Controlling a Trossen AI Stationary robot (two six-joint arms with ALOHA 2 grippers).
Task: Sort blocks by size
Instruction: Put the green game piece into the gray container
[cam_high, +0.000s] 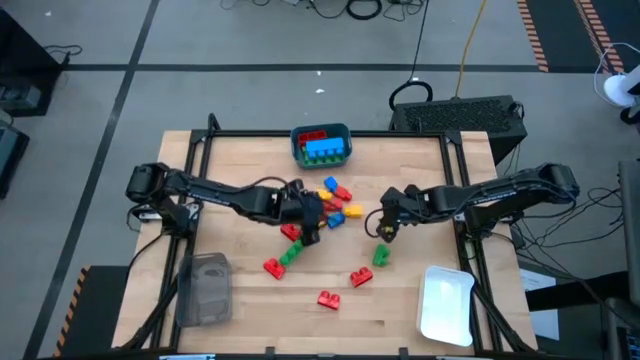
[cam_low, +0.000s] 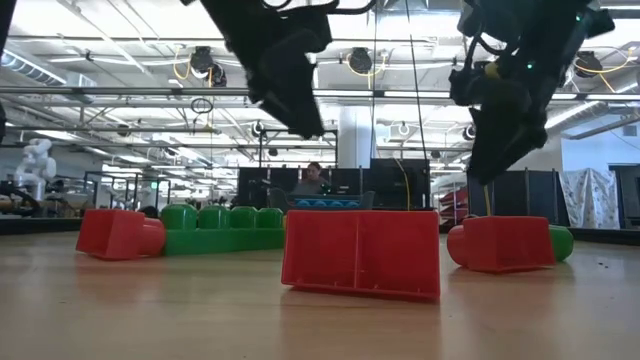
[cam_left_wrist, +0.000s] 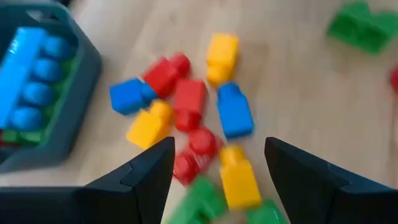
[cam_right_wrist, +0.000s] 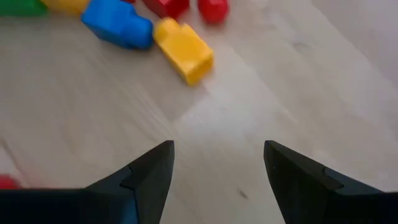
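Note:
A pile of small blocks (cam_high: 336, 200), red, yellow and blue, lies at the table's middle. More red and green blocks (cam_high: 360, 277) are scattered toward the near edge. The teal bin (cam_high: 322, 158) at the far edge holds a blue block, a red one and a green one. My left gripper (cam_left_wrist: 219, 146) hangs open just above the pile's near left side (cam_high: 312, 228), with a yellow block (cam_left_wrist: 239, 177) and a red block (cam_left_wrist: 196, 152) below its gap. My right gripper (cam_right_wrist: 217, 146) stands open over bare wood to the right of the pile (cam_high: 384, 228), a yellow block (cam_right_wrist: 183, 50) ahead of it.
A white tray (cam_high: 446, 303) lies at the near right corner and a grey see-through container (cam_high: 205, 290) at the near left. In the low view, red blocks (cam_low: 360, 252) and two green ones (cam_low: 222, 228) lie near the front edge. Bare wood stretches along the table's left.

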